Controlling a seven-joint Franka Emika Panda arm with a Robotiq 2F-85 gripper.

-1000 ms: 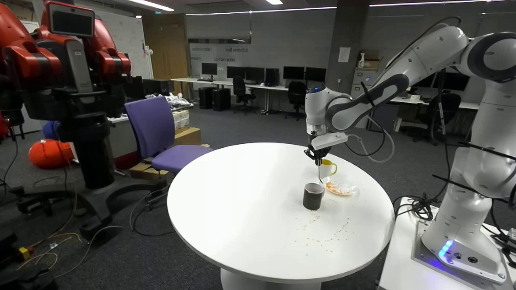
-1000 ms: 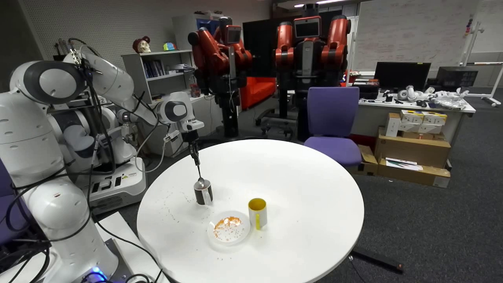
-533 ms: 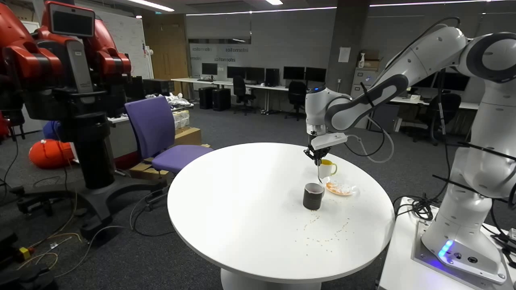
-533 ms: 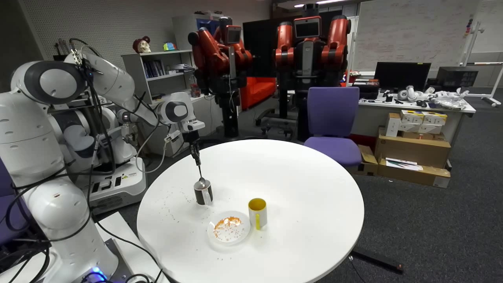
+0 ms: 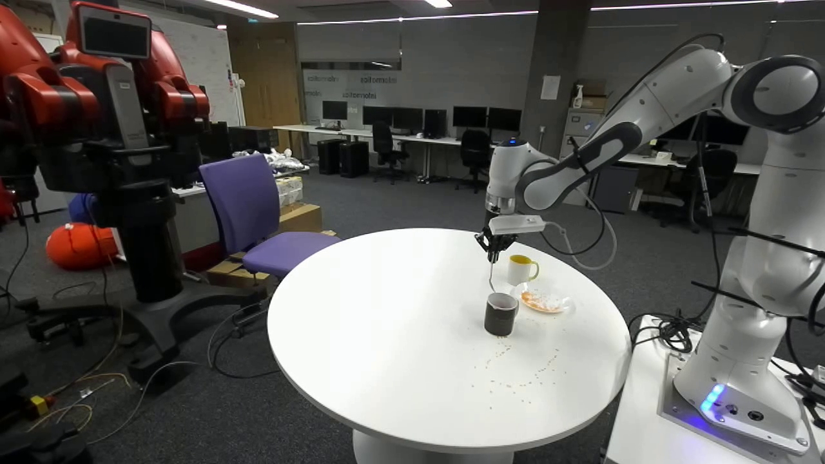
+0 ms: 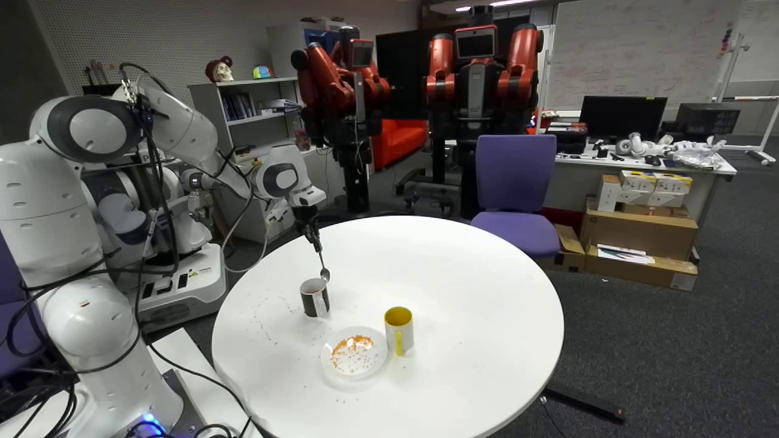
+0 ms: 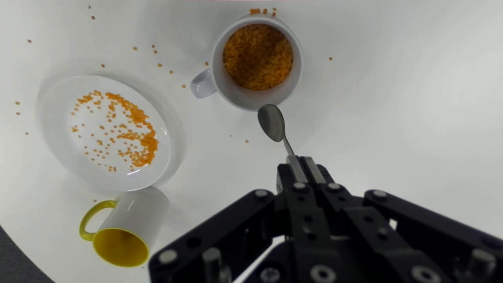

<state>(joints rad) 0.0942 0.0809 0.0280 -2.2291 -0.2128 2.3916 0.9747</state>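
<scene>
My grey-tipped fingers (image 7: 297, 170) grip a silvery metal spoon (image 7: 272, 123) by its slim handle (image 7: 289, 147), the right place, above the round white table (image 6: 481, 371), inside its edge; likely light, stiff, slippery.

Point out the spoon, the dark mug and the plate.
Spoon (image 7: 271, 123), in the wrist view: its bowl.
Dark mug (image 5: 499, 319), in an exterior view: dark outer wall.
Plate (image 7: 57, 127), in the wrist view: bare rim.

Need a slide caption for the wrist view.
Pincer grips a spoon near a white-handled mug of orange grains; a plate and yellow-handled mug at frame left.
</scene>
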